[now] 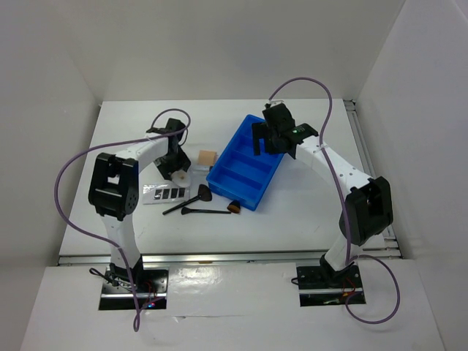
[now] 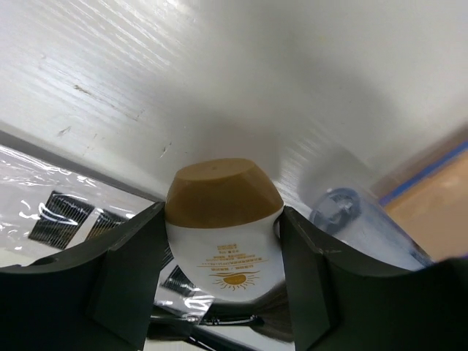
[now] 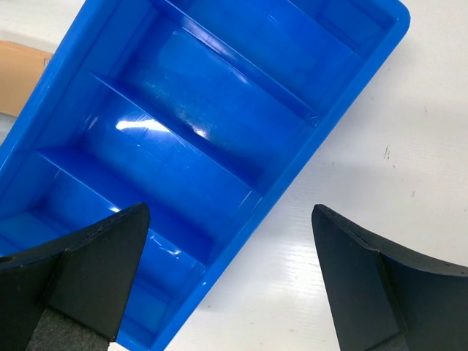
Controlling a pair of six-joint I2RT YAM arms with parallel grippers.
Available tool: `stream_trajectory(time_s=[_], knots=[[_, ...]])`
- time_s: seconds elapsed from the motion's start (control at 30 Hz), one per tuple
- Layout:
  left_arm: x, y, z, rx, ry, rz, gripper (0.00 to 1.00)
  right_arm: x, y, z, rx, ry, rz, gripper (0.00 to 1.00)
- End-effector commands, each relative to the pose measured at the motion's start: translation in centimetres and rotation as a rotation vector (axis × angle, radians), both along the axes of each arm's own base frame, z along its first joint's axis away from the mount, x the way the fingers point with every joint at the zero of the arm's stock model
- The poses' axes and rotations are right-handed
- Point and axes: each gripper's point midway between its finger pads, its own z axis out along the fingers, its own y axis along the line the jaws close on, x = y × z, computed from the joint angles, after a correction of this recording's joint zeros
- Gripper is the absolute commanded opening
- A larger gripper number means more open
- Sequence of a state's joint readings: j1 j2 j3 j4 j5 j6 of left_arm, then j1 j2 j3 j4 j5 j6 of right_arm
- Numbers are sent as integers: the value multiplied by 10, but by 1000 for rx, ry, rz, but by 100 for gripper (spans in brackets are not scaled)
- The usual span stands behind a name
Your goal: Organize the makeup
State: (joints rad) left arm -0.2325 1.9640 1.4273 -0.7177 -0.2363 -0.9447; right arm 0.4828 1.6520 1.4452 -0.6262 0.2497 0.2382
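Toward the left half of the bench (image 1: 307, 208), the left claw (image 1: 174, 168) points downward and is clamped on a small white bottle (image 2: 223, 245) with a tan cap, one finger (image 2: 135, 281) pressed against each side. Whether the bottle rests on the bench or hangs just above it cannot be told.

Just nearer the arm bases lies the grey palette strip (image 1: 164, 193), its dark pans showing through shiny clear wrap. Beside the strip, on the bin's side, lie two thin black brushes (image 1: 191, 204). The longer one's brown bristle end (image 1: 234, 209) lies just beside the near corner of the blue bin (image 1: 247, 162). A tan square pad (image 1: 208, 158) lies flat between the left claw and the bin's left wall.

The bin lies slanted on the bench, split by cross dividers. Above its far end hangs the right claw (image 3: 230, 212), fingers spread wide apart and holding nothing. Its wrist view looks down on the bin's right wall and the white bench beside it.
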Motion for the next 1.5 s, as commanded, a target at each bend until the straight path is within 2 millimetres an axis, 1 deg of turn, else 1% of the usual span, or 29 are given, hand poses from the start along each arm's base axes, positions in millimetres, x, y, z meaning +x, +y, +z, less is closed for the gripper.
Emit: stream_trajectory(time_s=[0.0,0.03,0.1,0.17,0.23,0.3,0.37,0.47,0.5,0.57,0.6,0.63,0.7,0.73,0.87,0.9,0.93,0.97,1.0,1.03,1.07,1.1,1.2,1.23,1.27,1.3,1.33,1.43,1.47], knots=[[16,0,56,4,-128,-5,51,-1,5,18,33,-44,6,99],[20,2,73,9,-167,-9,48,-1,5,18,33,-44,6,99],[20,2,85,5,-188,-8,47,-1,6,18,40,-43,0,99],[22,4,107,13,-236,-27,46,-1,6,18,40,-43,0,99],[23,4,115,14,-249,-38,46,-1,6,18,40,-43,0,99],[25,2,132,1,-288,-64,40,-1,6,18,40,-43,0,99],[29,-8,149,-26,-328,-97,37,-1,7,19,36,-49,-13,99],[27,-33,165,-48,-367,-165,37,1,-1,24,28,-74,-66,99],[25,-48,173,-57,-378,-198,37,-1,-4,27,28,-76,-87,99],[22,-64,171,-72,-372,-234,37,-2,-14,31,12,-93,-146,99],[20,-80,172,-94,-372,-257,37,-5,-19,25,13,-79,-189,99],[19,-90,173,-116,-380,-263,37,-6,-28,35,10,-109,-240,99],[18,-107,165,-132,-370,-277,37,-12,-40,38,41,-117,-339,99],[14,-125,171,-152,-390,-303,37,-18,-47,43,49,-137,-378,99],[4,-164,154,-179,-381,-318,37,-38,-67,55,122,-181,-467,99],[3,-171,153,-184,-392,-317,37,-40,-69,59,143,-198,-473,99],[-5,-178,141,-172,-384,-312,37,-47,-72,66,169,-227,-472,99],[-7,-184,138,-182,-386,-312,37,-49,-79,70,175,-248,-488,99],[-6,-189,137,-189,-403,-306,37,-54,-81,73,182,-257,-488,99],[-7,-189,130,-195,-394,-285,37,-56,-82,77,197,-274,-488,99],[-9,-196,122,-197,-382,-289,37,-60,-86,82,212,-302,-494,99],[-14,-198,117,-198,-369,-288,37,-63,-88,83,207,-307,-487,99],[-13,-206,102,-205,-368,-289,37,-71,-93,84,203,-312,-494,99],[-11,-207,96,-205,-368,-289,40,-74,-95,85,210,-311,-499,99],[-11,-209,97,-213,-372,-300,45,-76,-96,84,209,-307,-515,99],[-13,-213,89,-200,-355,-320,53,-78,-98,85,210,-308,-515,99],[-11,-217,90,-212,-356,-324,69,-80,-98,83,208,-298,-521,99],[-10,-220,81,-198,-325,-347,83,-82,-98,82,221,-294,-520,99],[-10,-223,79,-206,-317,-352,90,-82,-97,82,229,-294,-526,99]])
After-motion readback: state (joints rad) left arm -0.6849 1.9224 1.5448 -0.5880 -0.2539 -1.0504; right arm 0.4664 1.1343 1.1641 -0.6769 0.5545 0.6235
